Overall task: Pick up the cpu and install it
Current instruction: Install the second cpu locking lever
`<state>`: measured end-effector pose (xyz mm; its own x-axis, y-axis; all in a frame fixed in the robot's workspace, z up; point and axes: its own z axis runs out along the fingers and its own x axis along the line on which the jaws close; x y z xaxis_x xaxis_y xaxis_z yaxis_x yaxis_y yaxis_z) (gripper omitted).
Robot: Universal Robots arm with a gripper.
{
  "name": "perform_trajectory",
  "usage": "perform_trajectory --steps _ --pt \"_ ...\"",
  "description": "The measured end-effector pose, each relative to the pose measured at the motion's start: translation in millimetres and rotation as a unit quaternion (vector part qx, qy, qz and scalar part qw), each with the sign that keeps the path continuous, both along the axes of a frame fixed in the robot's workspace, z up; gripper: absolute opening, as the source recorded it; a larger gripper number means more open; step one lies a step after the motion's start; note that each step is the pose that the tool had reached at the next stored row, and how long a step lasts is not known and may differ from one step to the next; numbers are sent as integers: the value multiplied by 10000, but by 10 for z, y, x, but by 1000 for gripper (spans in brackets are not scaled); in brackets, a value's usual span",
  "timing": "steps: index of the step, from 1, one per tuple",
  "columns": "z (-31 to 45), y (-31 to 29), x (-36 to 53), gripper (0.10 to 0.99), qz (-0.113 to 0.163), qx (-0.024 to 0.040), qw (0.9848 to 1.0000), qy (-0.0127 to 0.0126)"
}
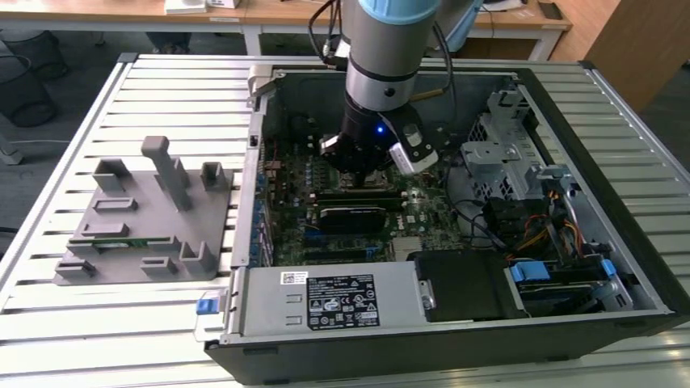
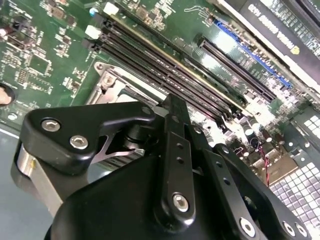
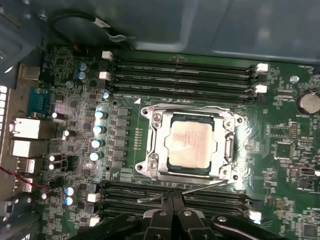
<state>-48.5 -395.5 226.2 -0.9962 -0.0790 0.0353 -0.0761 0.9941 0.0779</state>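
Observation:
The cpu (image 3: 192,145), a pale silver square chip, lies flat inside the metal socket frame (image 3: 151,142) on the green motherboard (image 3: 290,145). In the first wrist view my gripper (image 3: 172,199) hangs just off the socket's edge, its two black fingers pressed together with nothing between them, apart from the chip. The second wrist view has the gripper (image 2: 172,107) over the socket frame (image 2: 115,87), hiding the chip. In the exterior view the gripper (image 1: 367,168) is low inside the open computer case (image 1: 258,162), above the board's middle.
Memory slots (image 3: 185,75) run along both sides of the socket, and a thin lever wire (image 3: 200,187) lies by the fingers. A black card (image 1: 351,214), power supply (image 1: 323,299) and drive cage (image 1: 506,137) crowd the case. A grey fixture (image 1: 145,218) stands at the exterior view's left.

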Motion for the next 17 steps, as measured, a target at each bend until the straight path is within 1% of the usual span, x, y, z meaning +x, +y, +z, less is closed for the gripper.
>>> perform_trajectory --steps 2,3,6,7,9,10,13,17 --pt "-28 -5 -30 106 0 7 10000 -1" --pt "-54 -5 -36 106 0 8 10000 0" --pt "-101 -6 -44 106 0 9 10000 0" --pt "-285 -14 -66 106 0 154 9999 -1" --pt "-242 -14 -74 106 0 214 9998 -1" --pt "-242 -15 -76 106 0 226 9997 -1" --pt "-240 -15 -77 106 0 243 9997 -1" --pt "-220 -15 -78 106 0 251 9997 -1"
